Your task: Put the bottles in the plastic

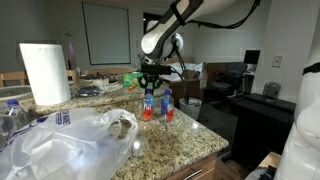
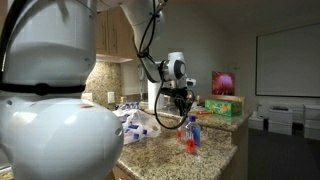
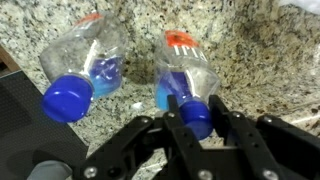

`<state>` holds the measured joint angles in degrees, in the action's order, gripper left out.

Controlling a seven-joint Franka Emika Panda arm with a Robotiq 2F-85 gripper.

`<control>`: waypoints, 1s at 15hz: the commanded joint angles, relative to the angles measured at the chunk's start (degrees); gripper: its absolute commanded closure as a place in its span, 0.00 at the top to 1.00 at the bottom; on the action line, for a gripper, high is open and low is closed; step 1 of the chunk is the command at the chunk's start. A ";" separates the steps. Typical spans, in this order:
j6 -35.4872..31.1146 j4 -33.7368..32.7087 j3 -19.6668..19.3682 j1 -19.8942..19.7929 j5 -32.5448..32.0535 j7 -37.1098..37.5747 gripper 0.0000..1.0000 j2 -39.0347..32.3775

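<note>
Two bottles stand upright side by side on the granite counter, each with a blue cap, a blue label and a red-orange print at the bottom. In the wrist view my gripper [image 3: 194,108] has its fingers against both sides of the blue cap of the right bottle [image 3: 185,70]. The other bottle [image 3: 88,62] stands free to its left. In both exterior views the gripper [image 1: 150,88] [image 2: 183,112] hangs straight down over the pair of bottles [image 1: 148,106] [image 2: 187,136]. The plastic [image 1: 70,140], a big wrinkly translucent bag, lies on the counter near the camera.
A tall white paper towel roll [image 1: 45,72] stands at the back of the counter. Another blue-capped bottle [image 1: 12,112] sits beside the bag. A colourful box [image 2: 224,105] lies behind the bottles. The counter edge [image 1: 205,130] runs close to them.
</note>
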<state>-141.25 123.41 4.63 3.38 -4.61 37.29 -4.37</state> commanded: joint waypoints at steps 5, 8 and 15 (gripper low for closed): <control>-1.77 5.57 0.99 1.90 5.37 -6.99 0.10 8.13; -4.63 10.17 1.88 3.33 12.92 -15.71 0.10 14.37; 0.18 10.60 -9.03 16.52 42.26 -45.00 0.10 17.71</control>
<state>-143.99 134.31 1.55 14.64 28.06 3.47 13.08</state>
